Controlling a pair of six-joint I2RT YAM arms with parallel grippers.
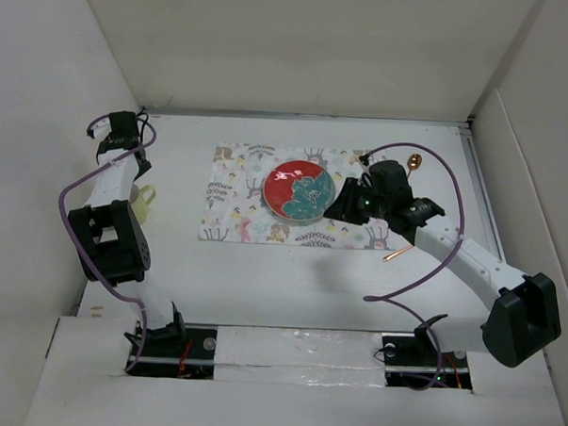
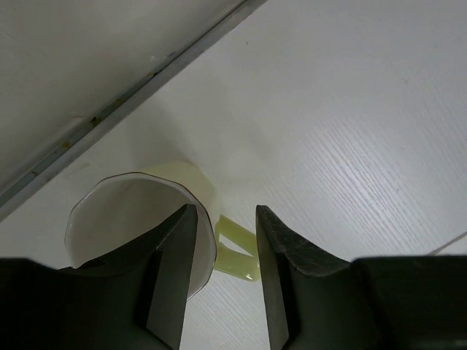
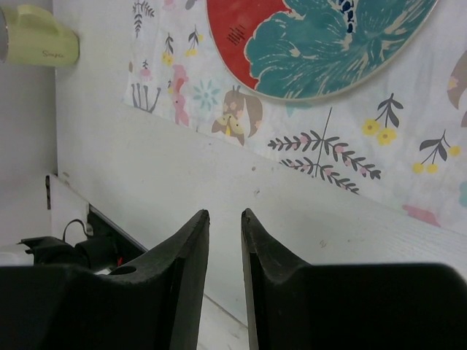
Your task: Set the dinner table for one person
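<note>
The white dinner table [image 1: 262, 278] carries a floral placemat [image 1: 237, 216] with a red and teal plate [image 1: 299, 191] on it. A pale yellow mug [image 1: 145, 196] stands at the table's left edge. In the left wrist view the mug [image 2: 131, 211] is under my open left gripper [image 2: 226, 213]. Its handle [image 2: 237, 251] lies between the fingers, and the left finger [image 2: 175, 270] overlaps the rim. My right gripper [image 1: 343, 204] hovers just right of the plate. In the right wrist view it [image 3: 225, 215] is empty with a narrow gap, and the plate [image 3: 321, 44] is ahead.
A copper spoon [image 1: 414, 163] lies at the placemat's far right corner. A copper utensil [image 1: 398, 253] lies on the table under the right arm. A white wall [image 2: 87, 65] runs close beside the mug. The mug also shows far left in the right wrist view [image 3: 40, 36].
</note>
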